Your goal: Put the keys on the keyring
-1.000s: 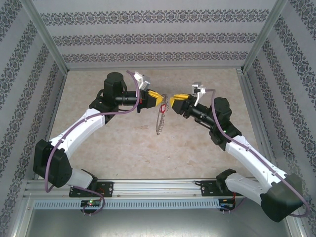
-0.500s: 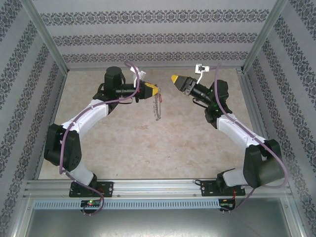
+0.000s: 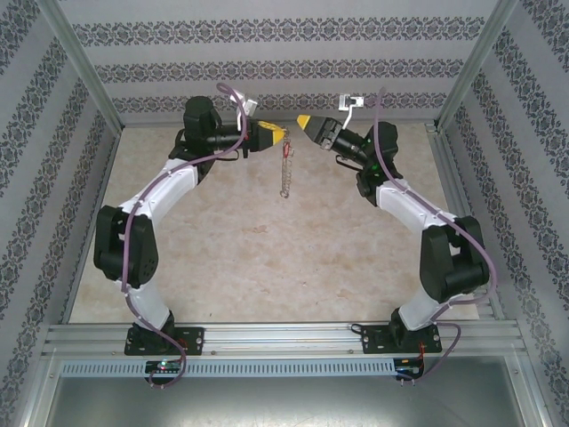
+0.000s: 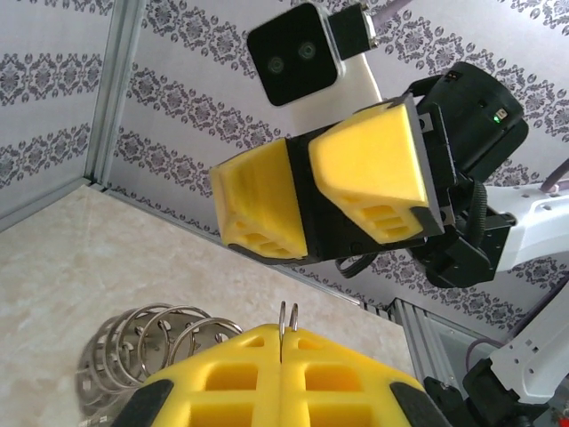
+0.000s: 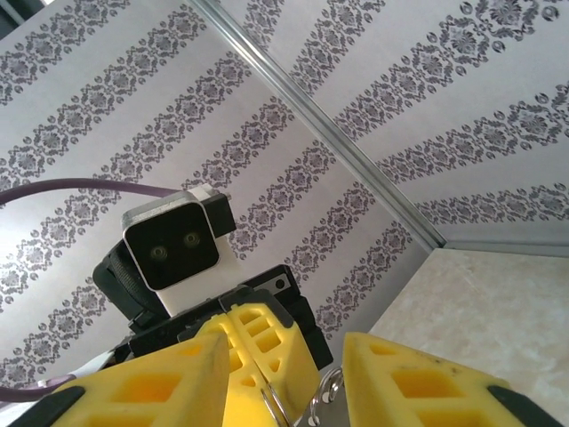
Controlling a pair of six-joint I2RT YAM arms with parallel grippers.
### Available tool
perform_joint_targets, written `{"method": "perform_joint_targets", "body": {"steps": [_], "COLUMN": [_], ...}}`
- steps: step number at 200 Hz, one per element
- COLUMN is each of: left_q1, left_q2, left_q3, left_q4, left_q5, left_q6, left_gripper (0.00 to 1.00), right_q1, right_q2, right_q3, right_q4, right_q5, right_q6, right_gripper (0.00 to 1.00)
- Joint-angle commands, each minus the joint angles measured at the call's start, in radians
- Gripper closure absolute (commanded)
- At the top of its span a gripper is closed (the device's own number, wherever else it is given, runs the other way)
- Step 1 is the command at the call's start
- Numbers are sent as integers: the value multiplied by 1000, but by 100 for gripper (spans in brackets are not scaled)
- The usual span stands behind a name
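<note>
We find the left gripper [image 3: 281, 137] clamped shut on the keyring [image 3: 285, 173], which hangs clear above the far end of the table [image 3: 222, 240], its strung pieces too small to tell apart. The right gripper [image 3: 305, 121] sits just beside it, part-open, gripping nothing we can see.

We are noting shiny metal wire on the keyring [image 4: 160, 342], matt yellow plastic fingers [image 4: 222, 387], smooth marbled table [image 4: 62, 258].
</note>
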Motion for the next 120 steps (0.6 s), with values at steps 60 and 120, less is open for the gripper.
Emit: {"method": "perform_joint_targets", "body": {"steps": [60, 120], "left_q1": [41, 43], "left_q2": [115, 118], "left_q3": [127, 98], "left_q4": [209, 255], "left_q5": [43, 26], "left_q6": [-185, -226], "left_gripper": [100, 100], "right_q1": [-33, -22], "right_q2": [175, 201], "right_q3": [72, 46], "right_q4": [322, 431], "right_q5": [-45, -47], "right_q6": [183, 246], "right_gripper": [65, 64]}}
